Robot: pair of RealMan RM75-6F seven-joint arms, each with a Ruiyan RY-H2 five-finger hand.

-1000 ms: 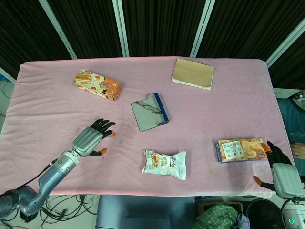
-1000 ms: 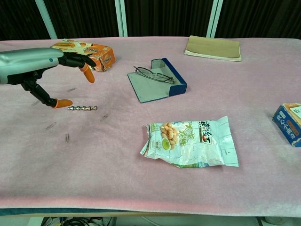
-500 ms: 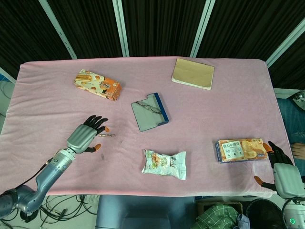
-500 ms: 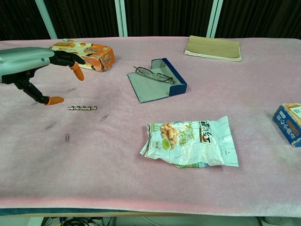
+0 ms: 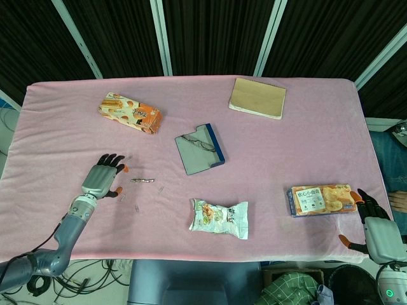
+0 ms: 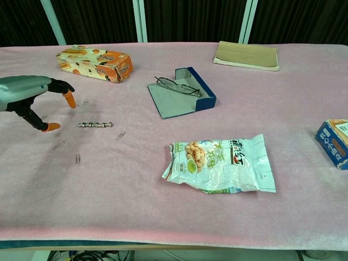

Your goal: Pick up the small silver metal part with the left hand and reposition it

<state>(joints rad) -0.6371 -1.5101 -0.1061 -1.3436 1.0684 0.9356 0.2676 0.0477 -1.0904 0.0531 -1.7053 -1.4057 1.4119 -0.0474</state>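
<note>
**Our left robot hand is pulling away from the little silver part**

We are looking at the pink table. The blue open case is lying in the middle of it, and a pair of glasses is resting across its top edge, partly in the case. The blue and orange snack box is sitting closed near our right side. The orange snack box is lying closed at the far left. The snack bag is lying flat near the front edge. A tan notebook is lying at the far side.

The small silver metal part is lying flat on the table, just right of our left robot hand. That robot hand is holding nothing, with its fingers spread wide. It is not touching the part.

Our right robot hand is waiting at the front right edge of the table, with its fingers apart and nothing in it.

A moment ago our left robot hand was right over the part. Now it is sitting farther left and lower. The part is staying in the same spot.
</note>
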